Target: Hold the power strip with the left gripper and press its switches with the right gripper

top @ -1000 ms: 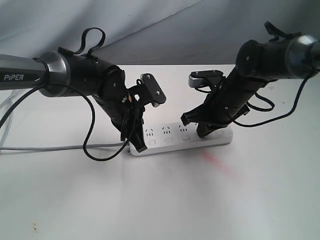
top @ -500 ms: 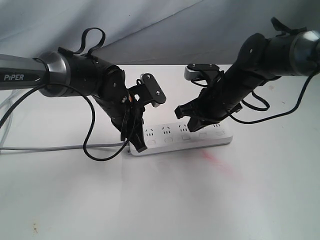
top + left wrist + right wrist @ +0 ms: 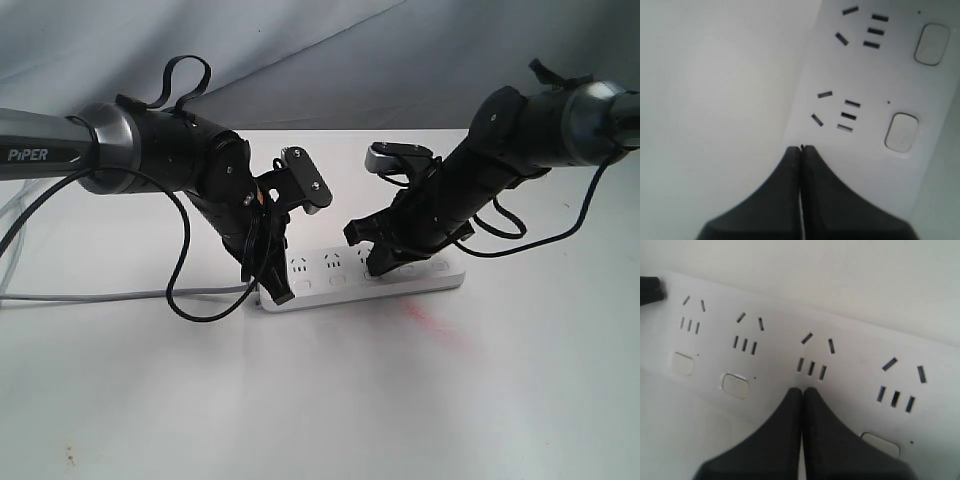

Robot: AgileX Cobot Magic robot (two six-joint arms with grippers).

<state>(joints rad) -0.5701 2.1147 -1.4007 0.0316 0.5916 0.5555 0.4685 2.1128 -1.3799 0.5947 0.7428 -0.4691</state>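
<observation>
The power strip (image 3: 335,284) lies flat on the white table (image 3: 300,400), running across between my two claws. My left gripper (image 3: 278,290) bears down on its cord end, fingers clenched together with nothing between them. My right gripper (image 3: 378,262), likewise clenched, has its tips just below the third socket, hiding that button; I cannot tell whether they touch.

The strip is white and rounded, its small pale switches (image 3: 735,385) in a row beneath the sockets. A thin grey cord (image 3: 120,295) trails off leftward. A faint pink smear (image 3: 425,322) marks the table nearby.
</observation>
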